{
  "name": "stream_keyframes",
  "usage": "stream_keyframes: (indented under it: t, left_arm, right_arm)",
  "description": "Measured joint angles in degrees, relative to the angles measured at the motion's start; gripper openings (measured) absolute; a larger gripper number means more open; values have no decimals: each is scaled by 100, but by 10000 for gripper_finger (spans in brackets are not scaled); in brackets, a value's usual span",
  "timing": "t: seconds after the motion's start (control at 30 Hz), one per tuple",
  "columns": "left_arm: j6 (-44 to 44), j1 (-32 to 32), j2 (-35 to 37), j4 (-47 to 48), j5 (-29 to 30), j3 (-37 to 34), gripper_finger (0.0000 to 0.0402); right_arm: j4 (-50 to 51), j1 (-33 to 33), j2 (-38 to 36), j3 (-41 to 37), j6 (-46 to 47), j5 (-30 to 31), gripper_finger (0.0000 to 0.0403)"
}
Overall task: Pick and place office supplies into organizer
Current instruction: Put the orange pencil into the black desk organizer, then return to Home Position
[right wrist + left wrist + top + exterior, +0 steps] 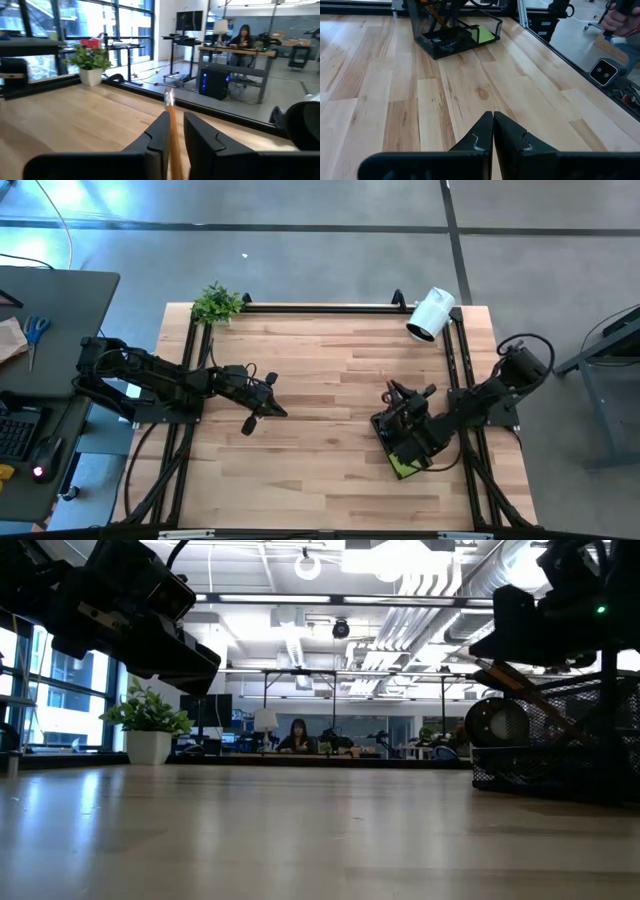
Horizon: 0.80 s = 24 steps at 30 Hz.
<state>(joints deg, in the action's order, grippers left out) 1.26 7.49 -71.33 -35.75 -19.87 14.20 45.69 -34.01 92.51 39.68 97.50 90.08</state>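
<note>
Spanning most of the high view, the wooden table point(320, 380) is bare apart from a potted plant and a white object at its far corners and the black mesh organizer point(405, 442) at its right side, w/ a lime-green sticky-note pad point(404, 468) already lying in the low tray section. Directly above the cup section the right gripper point(174, 131) is poised, w/ the orange pencil point(171, 125) seen slanted between its fingers; the fingers look only slightly parted, and whether the pencil is gripped or just let go cannot be told. Judged step: pencil being dropped into the cup. For this to be done well, the pencil should be brought vertical and centred over the cup, lowered until its tip is inside the mesh wall, and freed only then, so it is not tipped onto the rim. The left gripper point(492, 131) is parked near table centre, clenched on nothing, well apart from the organizer, and should be left there.
</note>
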Motion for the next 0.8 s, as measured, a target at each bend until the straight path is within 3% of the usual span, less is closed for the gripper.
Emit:
stream_keyframes:
  t: [0.3, 0.57, 0.8]
  left_arm:
    - [0, 0, 2, 33, 1, 0, 3]
    - [-2, 0, 2, 24, 5, 0, 3]
    - [-2, 0, 2, -6, 8, 0, 3]
  right_arm:
    - [-12, -527, 0, 267, -142, -29, 81]
    - [165, -832, 0, 788, -620, -91, 83]
    - [333, -749, 0, 1145, -1194, -526, 83]
